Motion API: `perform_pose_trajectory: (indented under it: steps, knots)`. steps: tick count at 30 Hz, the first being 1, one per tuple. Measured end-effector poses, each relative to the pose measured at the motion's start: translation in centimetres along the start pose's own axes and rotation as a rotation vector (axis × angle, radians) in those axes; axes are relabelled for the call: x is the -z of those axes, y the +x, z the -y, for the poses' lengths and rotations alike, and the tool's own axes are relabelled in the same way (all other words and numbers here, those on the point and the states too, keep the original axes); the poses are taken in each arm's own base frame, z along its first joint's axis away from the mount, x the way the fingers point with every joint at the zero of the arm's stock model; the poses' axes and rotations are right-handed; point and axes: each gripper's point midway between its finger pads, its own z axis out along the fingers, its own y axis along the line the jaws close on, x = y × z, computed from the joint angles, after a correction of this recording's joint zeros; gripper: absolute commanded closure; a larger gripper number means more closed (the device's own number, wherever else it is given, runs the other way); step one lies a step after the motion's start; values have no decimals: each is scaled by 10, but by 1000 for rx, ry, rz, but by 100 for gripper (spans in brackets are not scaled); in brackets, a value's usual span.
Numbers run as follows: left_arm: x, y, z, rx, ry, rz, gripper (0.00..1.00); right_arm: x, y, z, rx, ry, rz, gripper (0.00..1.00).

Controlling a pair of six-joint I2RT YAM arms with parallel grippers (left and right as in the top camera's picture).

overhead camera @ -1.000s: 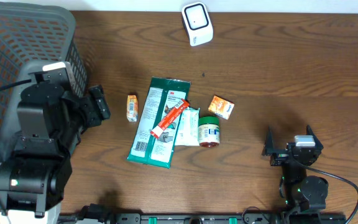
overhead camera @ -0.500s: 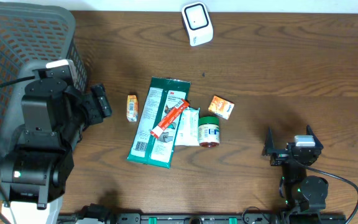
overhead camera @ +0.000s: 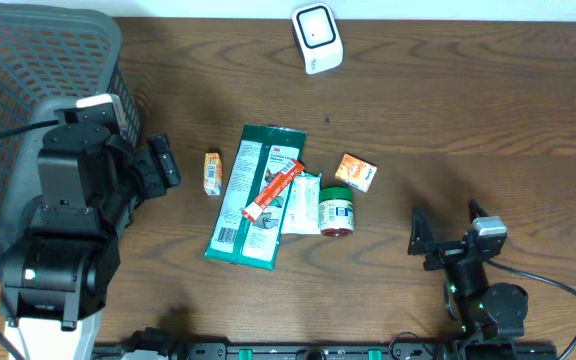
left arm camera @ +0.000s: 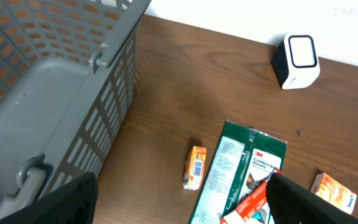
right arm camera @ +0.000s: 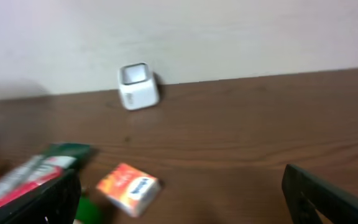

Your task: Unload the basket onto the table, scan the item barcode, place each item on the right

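Observation:
The white barcode scanner [overhead camera: 317, 38] stands at the table's far edge and also shows in the left wrist view [left arm camera: 297, 60] and the right wrist view [right arm camera: 138, 86]. Several items lie mid-table: a green pack [overhead camera: 256, 195] with a red tube [overhead camera: 271, 190] across it, a small orange packet [overhead camera: 212, 172], an orange box [overhead camera: 355, 172] and a green-lidded jar [overhead camera: 336, 211]. My left gripper [overhead camera: 165, 165] is open, left of the orange packet [left arm camera: 195, 167], holding nothing. My right gripper [overhead camera: 448, 228] is open near the front right, apart from the orange box [right arm camera: 128, 187].
A grey mesh basket [overhead camera: 28, 60] fills the far left corner, right beside my left arm; its wall [left arm camera: 104, 106] is close in the left wrist view. A white packet [overhead camera: 303, 203] lies between the green pack and the jar.
My right gripper has swung a little to the left, towards the items. My left arm has edged slightly right. No item has moved.

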Motion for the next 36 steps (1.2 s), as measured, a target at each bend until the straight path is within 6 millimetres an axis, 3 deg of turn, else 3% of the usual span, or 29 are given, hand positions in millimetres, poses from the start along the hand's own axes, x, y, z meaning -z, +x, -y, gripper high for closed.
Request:
perform_pose_trajectory:
  steps: [8, 10, 18, 23, 28, 34, 36]
  knots:
    - [-1, 0, 0, 0, -1, -2, 13, 5, 7, -21, -81, -103, -102, 1]
    - [-1, 0, 0, 0, -1, -2, 13, 9, 1, -25, -89, -107, -138, 1]
    - [-1, 0, 0, 0, 0, -2, 13, 24, -92, -50, -96, -113, -238, 1]
    - [-1, 0, 0, 0, -1, -3, 13, 30, -129, -64, -144, -103, -449, 1]
    - [-1, 0, 0, 0, -1, -2, 13, 38, -141, -62, -195, -19, -677, 1]
    - [-1, 0, 0, 0, -1, -3, 13, 9, -135, -53, -214, 19, -773, 2]
    - [-1, 0, 0, 0, -1, -3, 13, 0, -124, -52, -228, 21, -827, 24]
